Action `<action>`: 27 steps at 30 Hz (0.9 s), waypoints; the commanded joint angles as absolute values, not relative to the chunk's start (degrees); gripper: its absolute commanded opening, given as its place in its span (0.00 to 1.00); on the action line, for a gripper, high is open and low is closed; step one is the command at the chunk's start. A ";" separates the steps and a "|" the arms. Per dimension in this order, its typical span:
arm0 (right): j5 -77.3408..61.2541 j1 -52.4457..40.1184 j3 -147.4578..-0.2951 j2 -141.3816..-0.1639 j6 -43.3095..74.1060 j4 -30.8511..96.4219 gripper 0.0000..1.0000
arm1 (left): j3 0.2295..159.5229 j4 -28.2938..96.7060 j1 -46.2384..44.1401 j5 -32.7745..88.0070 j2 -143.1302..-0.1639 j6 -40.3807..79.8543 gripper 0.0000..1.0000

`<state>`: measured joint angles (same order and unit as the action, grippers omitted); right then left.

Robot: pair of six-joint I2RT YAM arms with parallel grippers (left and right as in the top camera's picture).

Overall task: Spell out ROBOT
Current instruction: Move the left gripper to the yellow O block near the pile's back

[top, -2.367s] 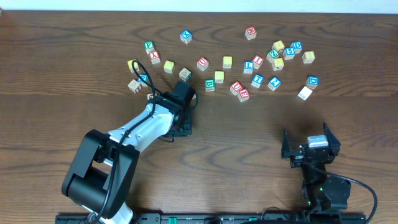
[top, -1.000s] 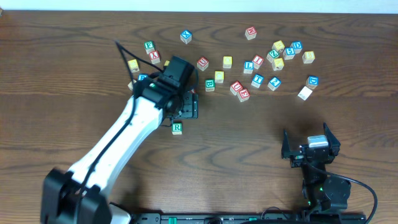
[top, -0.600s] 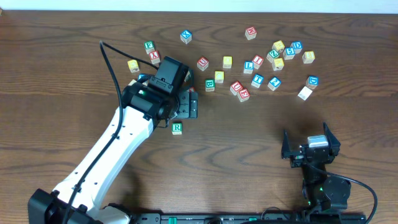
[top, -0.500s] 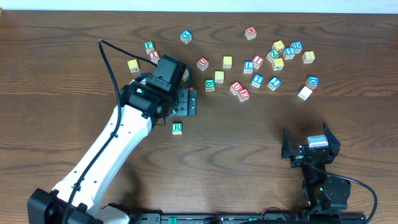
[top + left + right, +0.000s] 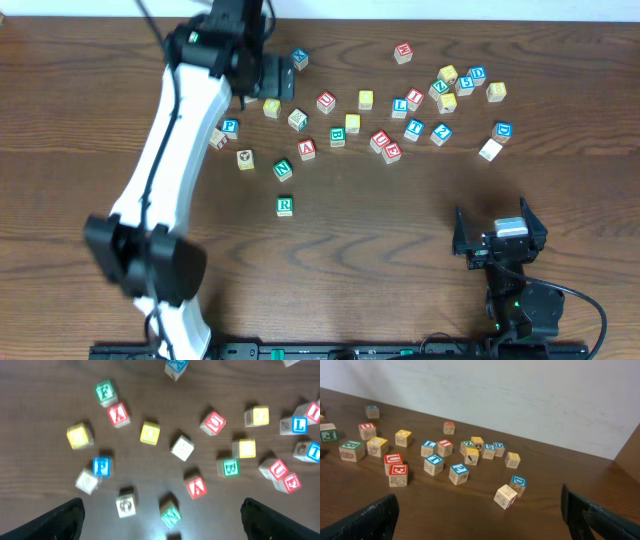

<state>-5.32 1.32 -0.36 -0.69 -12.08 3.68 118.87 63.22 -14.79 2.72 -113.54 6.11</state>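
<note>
Your left fingers (image 5: 62, 519) are hanging spread wide above the cube scatter, gripping nothing. Your right fingers (image 5: 370, 519) are standing wide open too, empty, at the near right of the worktop (image 5: 420, 230), well apart from every cube. The R cube (image 5: 285, 206) is sitting alone on the near side of the scatter. The green N cube (image 5: 283, 169) is lying just beyond it, and the red A cube (image 5: 307, 150) past that. The B cube (image 5: 337, 137) is sitting just beside one yellow cube (image 5: 352, 123), and a second yellow cube (image 5: 366, 100) is lying farther back. The red U cube (image 5: 380, 141) and red E cube (image 5: 391, 152) are touching each other, crowding between the B cube and a blue-lettered cube (image 5: 414, 128) whose letter is too small to read. The left arm (image 5: 165, 150) is stretching across the left of the worktop, hiding some far-left cubes from overhead.
</note>
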 commanded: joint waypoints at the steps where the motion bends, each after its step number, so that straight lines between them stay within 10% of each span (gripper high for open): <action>1: -5.08 1.52 -0.32 -0.38 -11.18 3.99 0.99 | 126.87 64.71 -14.79 0.78 -120.03 -0.95 0.98; 27: -5.08 1.52 -0.32 -0.38 -11.18 3.99 0.99 | 128.05 58.78 -12.56 -2.98 -138.98 -5.56 0.98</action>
